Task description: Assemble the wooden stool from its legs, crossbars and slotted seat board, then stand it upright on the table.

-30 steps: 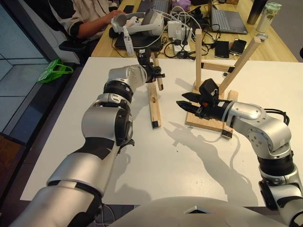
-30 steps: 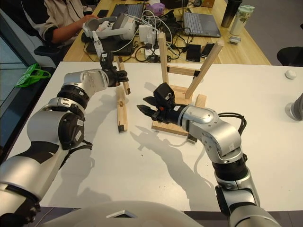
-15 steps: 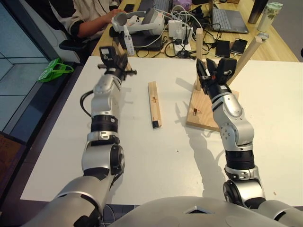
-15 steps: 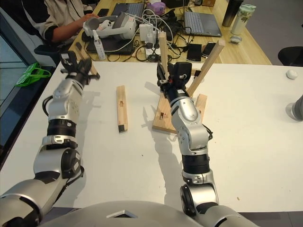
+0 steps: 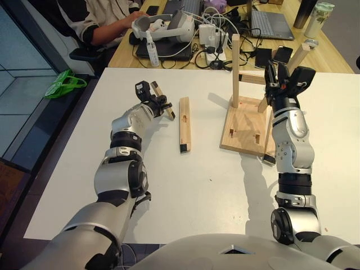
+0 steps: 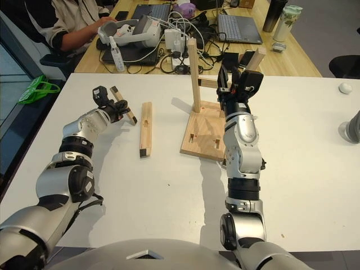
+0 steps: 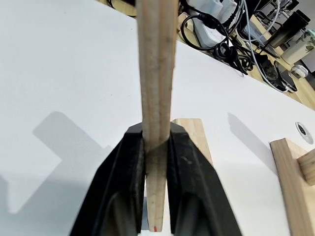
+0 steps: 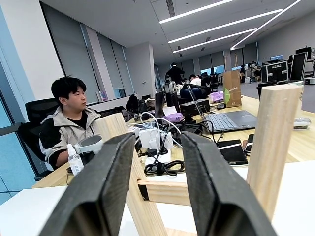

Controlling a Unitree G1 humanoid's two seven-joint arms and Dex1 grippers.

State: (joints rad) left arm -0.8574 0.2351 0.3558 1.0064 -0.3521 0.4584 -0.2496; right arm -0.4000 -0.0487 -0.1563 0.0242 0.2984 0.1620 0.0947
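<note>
There are 1 seat board [image 5: 246, 132], 2 fitted legs [image 5: 235, 67], 1 crossbar [image 5: 253, 79] and 3 loose sticks [image 5: 183, 122].

A white table [image 5: 62, 169] takes the near ground. At its far edge stands a wooden desk [image 5: 332, 56] crowded with laptops [image 5: 270, 22], phones [image 5: 281, 55] and tangled cables [image 5: 216, 34]. On the left, the floor [image 5: 22, 112] is grey tile — a green basket [image 5: 64, 84] sits there. Farther off are tall windows [image 8: 106, 69] and long ceiling light strips [image 8: 211, 32].
</note>
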